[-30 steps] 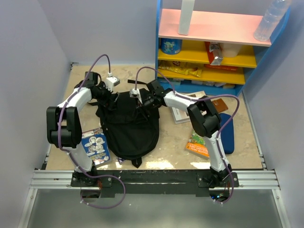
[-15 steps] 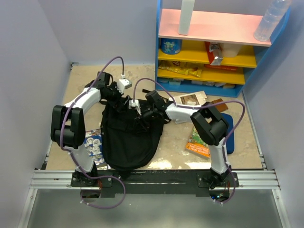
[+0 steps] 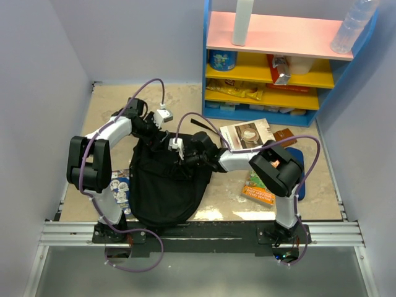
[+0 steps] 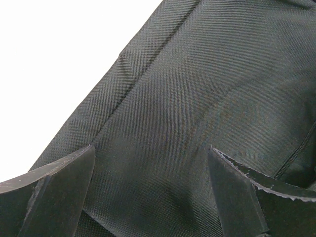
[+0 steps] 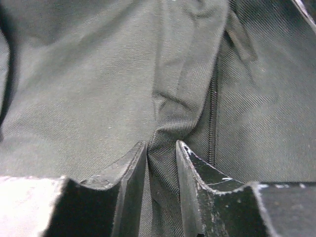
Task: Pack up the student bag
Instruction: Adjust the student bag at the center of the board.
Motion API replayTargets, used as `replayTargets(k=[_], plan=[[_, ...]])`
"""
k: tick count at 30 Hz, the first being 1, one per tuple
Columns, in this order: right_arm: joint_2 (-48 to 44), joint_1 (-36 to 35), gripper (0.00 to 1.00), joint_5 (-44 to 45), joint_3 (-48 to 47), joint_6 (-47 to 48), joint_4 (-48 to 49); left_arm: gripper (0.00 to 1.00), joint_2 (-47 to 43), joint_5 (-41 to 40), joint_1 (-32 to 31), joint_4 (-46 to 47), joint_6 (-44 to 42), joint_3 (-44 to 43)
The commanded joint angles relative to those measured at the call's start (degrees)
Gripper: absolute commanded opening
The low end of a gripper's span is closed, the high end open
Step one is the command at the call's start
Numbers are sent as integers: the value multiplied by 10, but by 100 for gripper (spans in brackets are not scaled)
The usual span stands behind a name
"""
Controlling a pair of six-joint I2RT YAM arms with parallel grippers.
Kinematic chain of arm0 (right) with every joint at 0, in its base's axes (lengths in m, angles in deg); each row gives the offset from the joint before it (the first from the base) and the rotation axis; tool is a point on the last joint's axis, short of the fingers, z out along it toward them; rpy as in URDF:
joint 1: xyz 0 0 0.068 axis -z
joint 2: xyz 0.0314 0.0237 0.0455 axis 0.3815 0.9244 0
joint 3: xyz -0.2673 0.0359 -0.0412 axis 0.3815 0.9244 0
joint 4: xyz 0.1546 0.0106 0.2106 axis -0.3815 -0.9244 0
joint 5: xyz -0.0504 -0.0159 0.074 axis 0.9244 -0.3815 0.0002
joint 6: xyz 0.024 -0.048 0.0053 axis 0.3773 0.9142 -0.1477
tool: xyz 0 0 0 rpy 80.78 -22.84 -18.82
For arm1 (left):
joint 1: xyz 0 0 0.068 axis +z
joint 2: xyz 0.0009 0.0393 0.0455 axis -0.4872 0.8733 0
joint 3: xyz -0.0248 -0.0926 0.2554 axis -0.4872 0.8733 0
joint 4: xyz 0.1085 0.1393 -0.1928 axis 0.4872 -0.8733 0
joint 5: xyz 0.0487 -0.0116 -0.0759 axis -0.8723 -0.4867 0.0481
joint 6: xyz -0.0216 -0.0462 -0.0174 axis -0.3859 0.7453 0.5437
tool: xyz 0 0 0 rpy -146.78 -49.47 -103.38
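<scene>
A blue picture booklet (image 3: 121, 187) lies at the left of the table (image 3: 216, 204), its right part tucked under the edge of the student bag (image 3: 164, 185). The bag lies between the two arms, nearer the left one, with its rounded bottom toward the near edge and its top end toward the far side. The left gripper (image 4: 152, 153) sits over the far left corner of the bag with its fingers spread wide; the wrist view shows smooth black fabric and a seam between them (whether the fingers touch the cloth cannot be told). Just to the right, the right gripper (image 5: 161, 147) is at the top of the bag, its fingers drawn close together and pinching a raised fold of the black fabric beside a zipper line. Right of the bag, an open magazine (image 3: 247, 133) lies toward the far side, an orange book (image 3: 257, 189) lies nearer, and a dark-blue pencil case (image 3: 296, 164) lies just beside both, partly behind the right arm's elbow. A coloured shelf unit (image 3: 278, 34) stands at the far right.
</scene>
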Motion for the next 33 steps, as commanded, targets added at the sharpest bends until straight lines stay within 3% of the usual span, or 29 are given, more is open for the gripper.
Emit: replayTargets(k=[1,6,11,18,24,33], plan=[[2,-16,33,19,45,-77,78,100,5,5,4,-17,-20,-4],[22,-17,28,93,63,-90,70,100,6,25,4,-44,-19,-28],[25,-19,18,216,67,-118,68,100,-15,74,-13,-134,-97,-39],[-18,-45,16,315,128,-109,128,100,-63,-26,-61,-42,-122,75],[-17,-67,13,346,154,-101,155,100,-63,-75,-93,3,-124,105],[-36,-87,11,373,202,-105,215,100,-38,-71,-102,-54,-174,116]])
